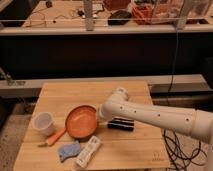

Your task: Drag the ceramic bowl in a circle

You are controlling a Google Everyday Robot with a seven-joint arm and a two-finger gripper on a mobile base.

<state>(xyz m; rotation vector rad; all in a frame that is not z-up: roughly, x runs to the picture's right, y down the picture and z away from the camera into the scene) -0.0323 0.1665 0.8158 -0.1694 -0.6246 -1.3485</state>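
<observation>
One ceramic bowl (79,122) mid-surface (75,92), gripper (100,114) at its right rim, jaws' state I cannot tell
One white cup (43,123) left, one orange stick (56,137), one blue cloth (68,150), one white bar (88,151) in front, one black box (121,124) right; open room behind

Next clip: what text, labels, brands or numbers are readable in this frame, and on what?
No text can be read anywhere in the frame.
The ceramic bowl, white cup, black block and white remote-like device show no legible marks.
The white arm carries no visible lettering; its gripper sits at the bowl's right rim.
</observation>
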